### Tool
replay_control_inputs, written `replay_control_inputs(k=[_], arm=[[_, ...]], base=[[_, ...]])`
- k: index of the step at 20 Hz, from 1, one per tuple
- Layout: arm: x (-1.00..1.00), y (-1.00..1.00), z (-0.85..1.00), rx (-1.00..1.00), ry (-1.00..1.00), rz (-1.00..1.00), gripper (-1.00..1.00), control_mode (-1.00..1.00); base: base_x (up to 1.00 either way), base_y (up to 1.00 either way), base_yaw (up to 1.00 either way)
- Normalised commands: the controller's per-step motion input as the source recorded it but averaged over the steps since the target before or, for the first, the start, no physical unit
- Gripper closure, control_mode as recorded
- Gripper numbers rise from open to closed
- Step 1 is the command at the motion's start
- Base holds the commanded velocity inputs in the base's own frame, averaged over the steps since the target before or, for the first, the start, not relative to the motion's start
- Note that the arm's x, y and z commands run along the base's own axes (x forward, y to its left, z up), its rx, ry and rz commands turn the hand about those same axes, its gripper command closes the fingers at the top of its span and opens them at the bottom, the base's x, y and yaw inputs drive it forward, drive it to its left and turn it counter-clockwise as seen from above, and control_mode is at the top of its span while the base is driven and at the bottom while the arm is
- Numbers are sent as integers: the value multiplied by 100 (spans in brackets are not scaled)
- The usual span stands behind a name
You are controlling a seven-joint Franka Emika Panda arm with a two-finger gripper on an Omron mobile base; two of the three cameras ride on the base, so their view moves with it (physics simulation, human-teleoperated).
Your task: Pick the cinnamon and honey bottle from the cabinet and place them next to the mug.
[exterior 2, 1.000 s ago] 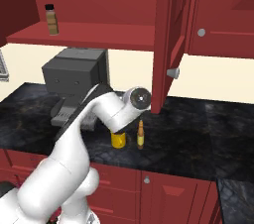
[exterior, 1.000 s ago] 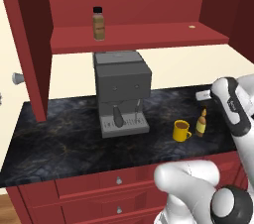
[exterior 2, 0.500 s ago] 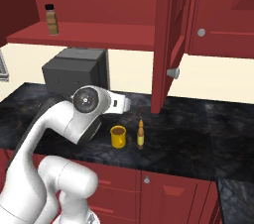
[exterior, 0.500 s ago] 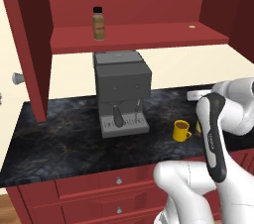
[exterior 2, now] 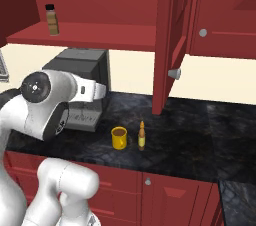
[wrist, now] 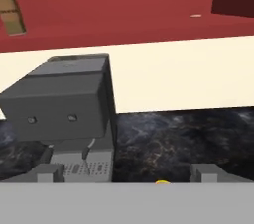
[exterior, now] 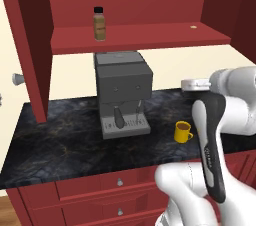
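The cinnamon (exterior: 100,24) (exterior 2: 51,20) stands upright on the shelf of the open dark red cabinet (exterior: 150,38) (exterior 2: 100,35); the hand view catches it at the top left edge (wrist: 10,12). On the black counter stands the yellow mug (exterior: 183,131) (exterior 2: 119,138), with the honey bottle (exterior 2: 142,136) upright just to its right. My gripper (wrist: 127,172) (exterior 2: 104,90) (exterior: 194,85) hovers above the counter near the mug and faces the back wall. It is open, with nothing between its fingertips (wrist: 49,171). In the left base view my arm hides the honey bottle.
A grey coffee machine (exterior: 122,95) (exterior 2: 82,90) (wrist: 64,104) stands on the counter left of the mug, under the shelf. An open cabinet door (exterior 2: 172,40) hangs right of the honey bottle, another (exterior: 30,40) at the far left. Red drawers (exterior: 115,182) run below the counter.
My arm has swung so its elbow sits further left in the right base view, uncovering the mug. The gripper stayed open. Nothing on the counter or shelf moved.
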Motion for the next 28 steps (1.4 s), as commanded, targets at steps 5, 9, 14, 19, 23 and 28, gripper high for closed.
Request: replay_control_inputs(k=[5,9,14,19,23,28], arm=[[-62,39,96,0,0,3,-100,-100],[-50,32,63,1,0,13,-100,-100],[-22,31,40,2,0,20,-100,-100],[-17,24,10,4,-14,12,-100,-100],[-2,50,2,0,-6,5,-100,-100],[27,71,2,-3,8,0,-100,-100]], base=[[0,0,0],[0,0,0],[0,0,0],[0,0,0],[0,0,0],[0,0,0]])
